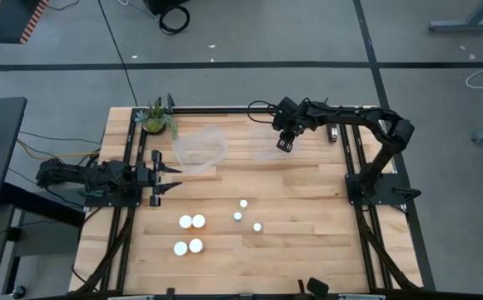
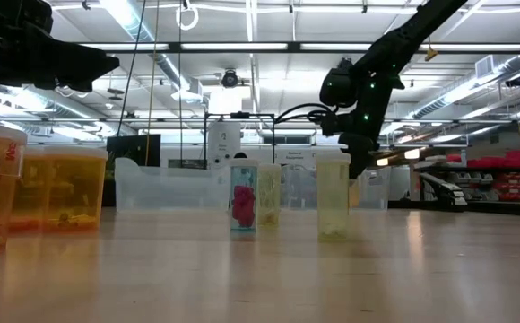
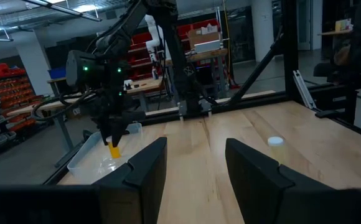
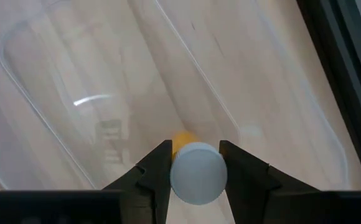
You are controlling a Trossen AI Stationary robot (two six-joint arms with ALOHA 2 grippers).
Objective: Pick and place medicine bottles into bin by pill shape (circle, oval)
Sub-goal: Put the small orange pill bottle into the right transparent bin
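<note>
While poised above clear bin (image 4: 75, 81), right gripper (image 4: 196, 163) clamped on white-capped orange bottle (image 4: 196, 172); left gripper (image 1: 168, 177) parted, empty, at table's (image 1: 308, 179) left edge; seven bottles (image 1: 191, 222) on wood.

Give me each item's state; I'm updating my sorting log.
Right gripper: shut on a white-capped bottle, above the right clear bin.
Left gripper: open, empty, at the table's left edge.
Left clear bin: looks empty.
Seven bottles: upright on the table.
</note>
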